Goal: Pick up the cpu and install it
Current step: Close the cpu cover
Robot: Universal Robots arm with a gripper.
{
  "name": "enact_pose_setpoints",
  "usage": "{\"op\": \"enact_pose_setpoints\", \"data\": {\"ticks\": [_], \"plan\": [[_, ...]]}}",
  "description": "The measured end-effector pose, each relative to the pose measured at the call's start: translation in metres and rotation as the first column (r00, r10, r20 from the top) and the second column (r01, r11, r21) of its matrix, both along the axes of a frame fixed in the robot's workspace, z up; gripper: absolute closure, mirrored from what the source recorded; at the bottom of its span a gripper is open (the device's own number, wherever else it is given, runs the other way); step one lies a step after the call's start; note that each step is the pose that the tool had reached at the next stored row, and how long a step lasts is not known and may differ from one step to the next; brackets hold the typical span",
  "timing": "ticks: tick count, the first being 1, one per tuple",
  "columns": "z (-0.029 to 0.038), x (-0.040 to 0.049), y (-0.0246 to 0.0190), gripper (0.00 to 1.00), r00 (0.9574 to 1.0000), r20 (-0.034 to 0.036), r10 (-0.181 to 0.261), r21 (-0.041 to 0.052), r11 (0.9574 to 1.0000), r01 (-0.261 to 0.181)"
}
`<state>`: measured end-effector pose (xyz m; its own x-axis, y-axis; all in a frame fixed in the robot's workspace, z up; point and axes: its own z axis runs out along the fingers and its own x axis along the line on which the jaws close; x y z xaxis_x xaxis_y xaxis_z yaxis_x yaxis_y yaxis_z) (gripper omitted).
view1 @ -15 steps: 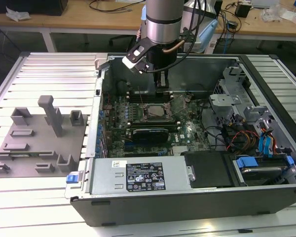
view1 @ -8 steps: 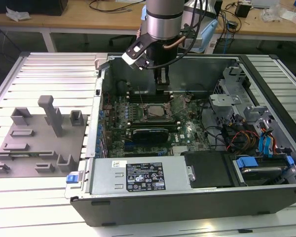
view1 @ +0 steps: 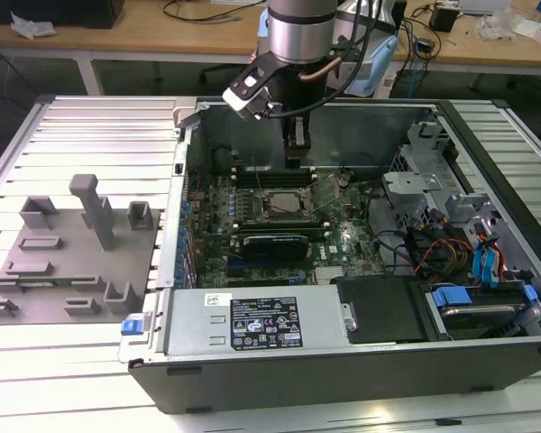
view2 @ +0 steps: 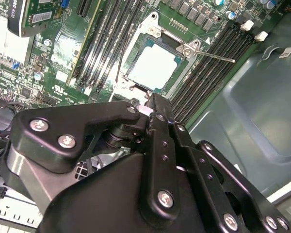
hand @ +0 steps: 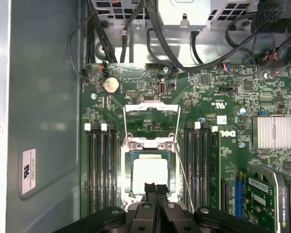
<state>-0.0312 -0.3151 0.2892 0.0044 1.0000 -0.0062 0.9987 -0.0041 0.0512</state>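
The cpu [hand: 149,174] sits flat in the socket [hand: 127,144], right below the claw [hand: 153,187], which is pinched closed and holding nothing.

The cpu [hand: 150,175] has a pale silver-white top with a thin darker rim, set against the dark green motherboard [hand: 189,104], which is speckled with small black and silver parts. The memory slots [hand: 99,167] run as black stripes with white latches. The gripper [hand: 155,188] is matt black with bright silver screws. A heatsink [hand: 271,132] shows fine silver-white ribbing. The case wall [hand: 43,97] is dull blue-grey. At the exterior view's left, the fixture plate [view1: 68,271] is plain mid-grey on a ribbed silver table [view1: 99,126]. A blue clip [view1: 137,323] marks the case's near corner, and the power supply [view1: 198,316] is light grey with a black label [view1: 266,322].
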Motion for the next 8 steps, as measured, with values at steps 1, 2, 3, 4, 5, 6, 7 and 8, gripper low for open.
{"op": "enact_pose_setpoints", "data": {"ticks": [1, 2, 3, 4, 5, 6, 7, 8], "plan": [[0.0000, 0.0000, 0.0000, 0.89, 1.0000, 0.0001, 0.000, 0.0001, 1.0000, 0.000], [0.0002, 0.0000, 0.0000, 0.89, 1.0000, -0.0001, 0.000, -0.0002, 1.0000, 0.000], [0.0003, 0.0000, 0.0000, 0.89, 1.0000, -0.0001, 0.000, -0.0002, 1.0000, 0.000], [0.0003, 0.0000, 0.0000, 0.89, 1.0000, -0.0001, 0.000, -0.0002, 1.0000, 0.000], [0.0004, 0.0001, 0.0000, 0.89, 1.0000, -0.0001, 0.000, -0.0001, 1.0000, 0.000], [0.0004, 0.0003, 0.0000, 0.89, 1.0000, -0.0002, 0.000, -0.0002, 1.0000, 0.000], [0.0004, 0.0006, 0.0000, 0.89, 1.0000, -0.0002, 0.000, -0.0002, 1.0000, 0.000], [0.0004, 0.0009, 0.0000, 0.89, 1.0000, -0.0002, 0.000, -0.0003, 1.0000, 0.000]]}}
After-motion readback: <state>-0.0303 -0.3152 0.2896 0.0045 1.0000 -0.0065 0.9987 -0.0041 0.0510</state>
